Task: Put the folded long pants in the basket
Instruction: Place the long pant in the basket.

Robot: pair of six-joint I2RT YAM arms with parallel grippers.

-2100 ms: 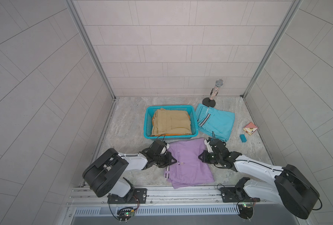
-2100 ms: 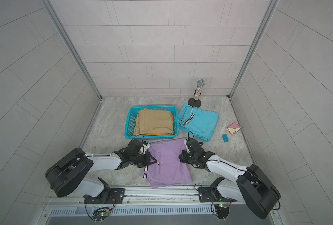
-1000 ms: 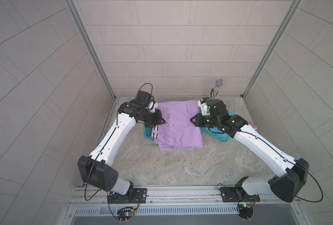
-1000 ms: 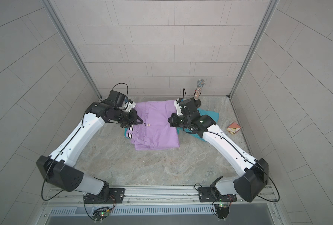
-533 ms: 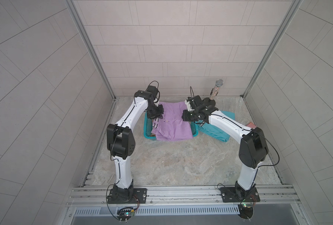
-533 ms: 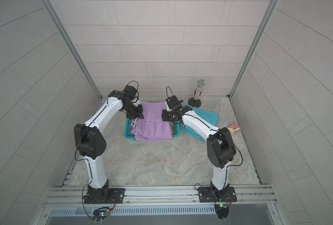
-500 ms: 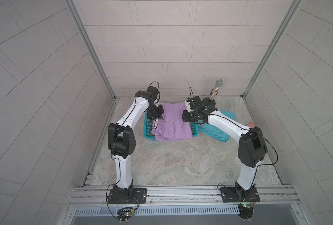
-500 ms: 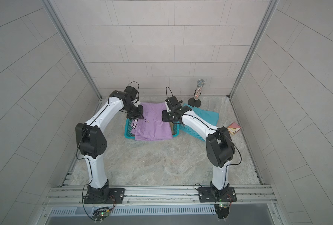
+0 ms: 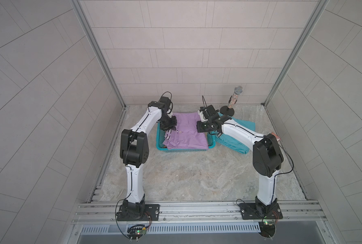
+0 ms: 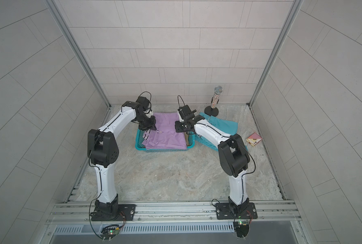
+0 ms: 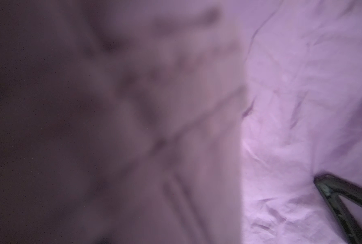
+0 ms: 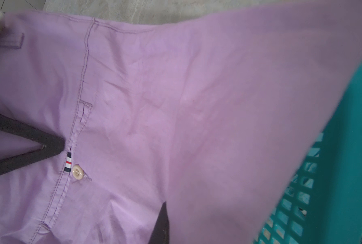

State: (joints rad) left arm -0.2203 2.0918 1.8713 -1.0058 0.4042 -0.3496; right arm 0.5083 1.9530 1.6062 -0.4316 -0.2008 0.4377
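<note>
Step in hand, as I read it: lowering the lilac pants into the basket w/ both arms. The left gripper and right gripper sit at opposite side edges of the cloth's far end. Jaws are narrow, each nipping a fold of the fabric. In the left wrist view cloth fills nearly the whole lens. The right wrist view shows waistband & button close up, w/ basket mesh alongside. Most of the cloth lies inside the basket, near edge bunched at the front rim, striped trim hanging below the left gripper.

To do it well:
- bring both sides down together & level so the fold doesn't skew
- tuck the near edge inside the rim
- let go only once the cloth rests flat, both at once
- lift straight up so nothing snags on the mesh

The turquoise pants lie on the tabletop just beside the basket, partly under the right arm, prob. next to go.

Tabletop is flat & matt w/ a marbled grey-beige stone look. Pale tiled walls box it in on three sides. A mic on a stand is at the back, and a small pink box sits well apart from the basket
</note>
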